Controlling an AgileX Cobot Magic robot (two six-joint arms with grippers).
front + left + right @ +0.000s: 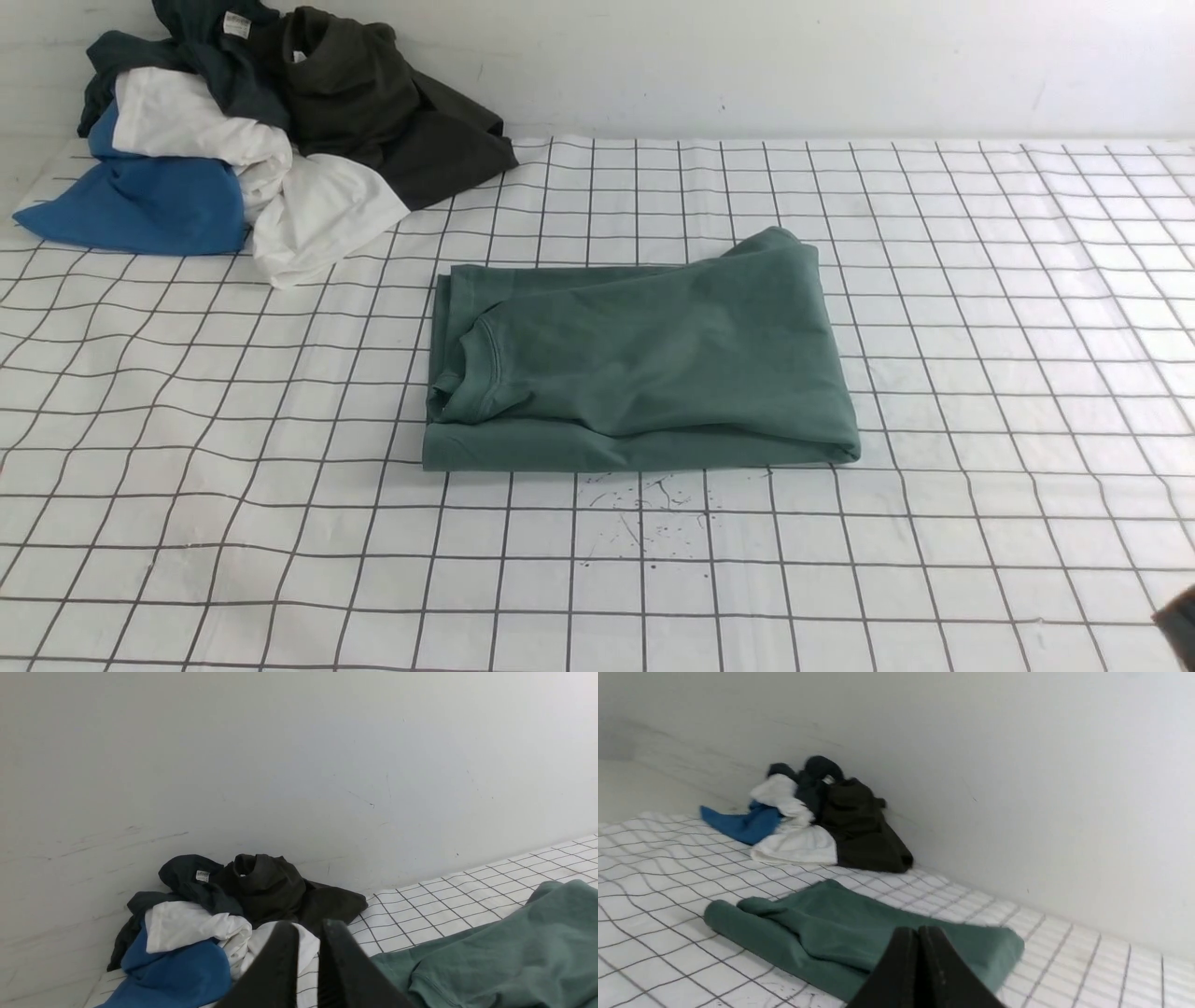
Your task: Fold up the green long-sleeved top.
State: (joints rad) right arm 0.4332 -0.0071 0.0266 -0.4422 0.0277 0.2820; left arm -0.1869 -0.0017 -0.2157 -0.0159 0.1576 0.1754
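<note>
fingers of the left gripper (308,926) stand slightly apart with a narrow gap between them and nothing held; those of the right gripper (919,933) are together, also holding nothing. the green long-sleeved cotton top (653,355) lies folded into a wide, uneven rectangle, its collar turned toward the left end and a lower layer showing as a strip along the near edge. its far right corner bulges past the rest, and neither gripper touches it.

beneath it is a white cloth with a black grid (980,373), rippled mostly to the left of the top. beyond the top and to its left sits a heap: a crumpled white fabric garment (317,205), a bright blue fabric garment (159,205), a dark olive-black garment (355,103) and a dark teal garment (233,75) with a white tag (236,24). the white and olive-black ones reach nearest the top, with bare grid between.

a pale, scuffed wall (747,65) closes off the space behind the top. open room runs along its near side and widely to its right; leftward there is room too, but the heap crowds the far left.
</note>
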